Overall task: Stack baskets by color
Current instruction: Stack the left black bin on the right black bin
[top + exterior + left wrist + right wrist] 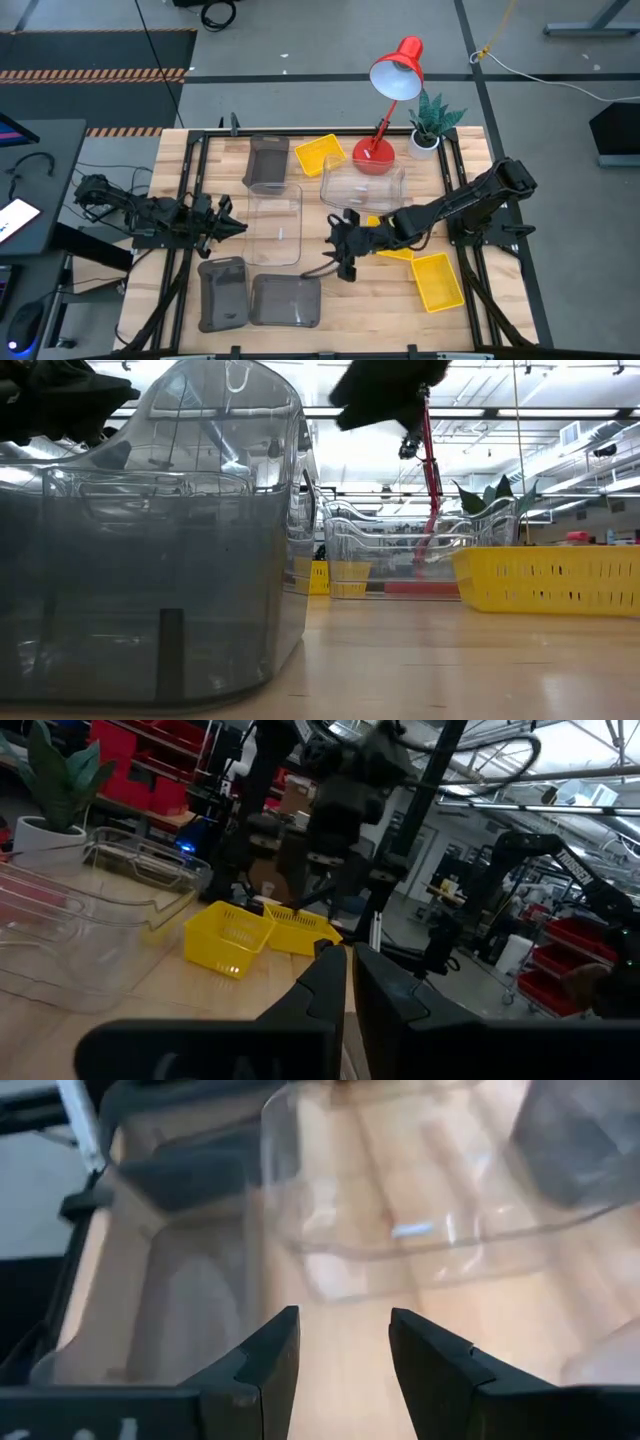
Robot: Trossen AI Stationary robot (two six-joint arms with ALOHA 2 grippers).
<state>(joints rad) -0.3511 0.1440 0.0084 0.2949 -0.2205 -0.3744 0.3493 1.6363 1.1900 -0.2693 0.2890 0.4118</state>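
Baskets lie scattered and unstacked across the tabletop [180, 150]. Your right tool [345, 255], fingers apart and empty, hangs mid-tabletop beside the clear basket [275, 225], probably lining up a grasp. Your left tool [235, 226], fingers together, waits near the left edge.

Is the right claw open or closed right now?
Open. The right gripper shows a clear gap between its two fingers, with bare table visible through it and nothing held.
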